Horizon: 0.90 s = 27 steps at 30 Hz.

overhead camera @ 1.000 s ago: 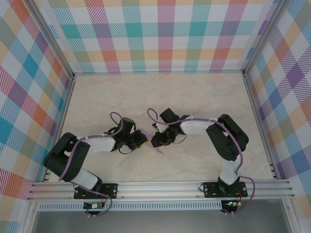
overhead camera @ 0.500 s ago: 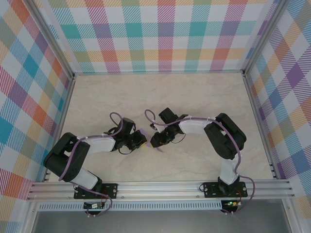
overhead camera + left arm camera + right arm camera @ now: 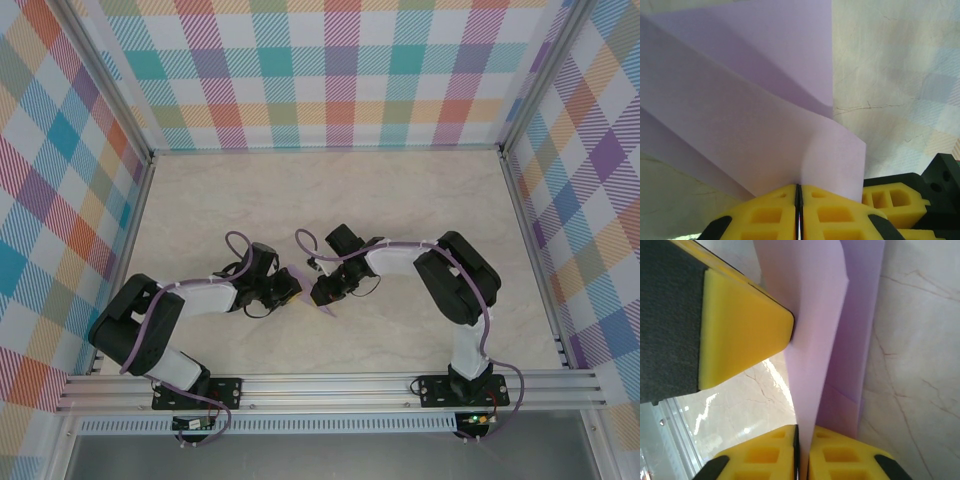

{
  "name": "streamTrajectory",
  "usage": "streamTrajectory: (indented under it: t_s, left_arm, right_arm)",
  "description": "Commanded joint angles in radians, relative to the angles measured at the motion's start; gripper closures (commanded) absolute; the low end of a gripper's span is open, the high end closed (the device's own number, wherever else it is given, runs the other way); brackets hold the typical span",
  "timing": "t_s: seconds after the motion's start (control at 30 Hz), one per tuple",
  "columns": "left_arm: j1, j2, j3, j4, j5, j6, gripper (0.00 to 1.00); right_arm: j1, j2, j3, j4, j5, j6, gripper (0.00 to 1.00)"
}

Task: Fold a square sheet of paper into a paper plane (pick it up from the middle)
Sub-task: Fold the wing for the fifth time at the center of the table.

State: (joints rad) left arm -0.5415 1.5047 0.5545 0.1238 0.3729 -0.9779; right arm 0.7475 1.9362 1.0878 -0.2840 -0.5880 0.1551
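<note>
Pale marbled counter [image 3: 400,220], plaid walls [image 3: 340,70] on 3 sides, aluminium rail [image 3: 330,385] along the near edge carrying both arm bases.

Top view: the 2 arms bend inward and meet near the middle of the counter. The left end effector [image 3: 291,289] and right end effector [image 3: 321,291] sit just beside each other. Of the lavender paper [image 3: 329,309], slivers show, 1 below the right end effector and 1 above the left. Jaw state is not readable from here.

Left wrist view: the left end effector [image 3: 799,192] has its 2 yellow fingers pressed together, with the paper [image 3: 740,100] rising out of the seam, so it is clamped on the sheet. Overlapping folded layers and a diagonal crease are plain here. A yellow finger [image 3: 895,197] of the right end effector sits at lower right, just beside the paper's edge.

Right wrist view: the right end effector [image 3: 799,432] is likewise closed on the paper [image 3: 815,315], which runs up from between its fingers as stacked layers standing on edge above the counter. A yellow finger [image 3: 740,325] of the left end effector touches the sheet's face from the left.
</note>
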Motion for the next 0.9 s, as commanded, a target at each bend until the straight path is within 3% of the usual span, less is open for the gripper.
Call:
streamTrajectory:
  t_s: [0.0,0.3,0.87]
  left_arm:
    - [-0.011,-0.040,0.017,-0.030,-0.004,0.026,0.90]
    - [-0.019,-0.081,-0.030,0.073,0.060,0.028,0.89]
    - [-0.044,-0.004,-0.030,0.112,0.049,0.028,0.90]
  right_arm:
    - [0.001,0.018,0.023,0.011,-0.056,-0.021,0.90]
    - [-0.030,0.069,0.051,-0.021,-0.133,0.014,0.94]
    - [-0.077,0.120,0.087,-0.049,-0.274,0.047,0.95]
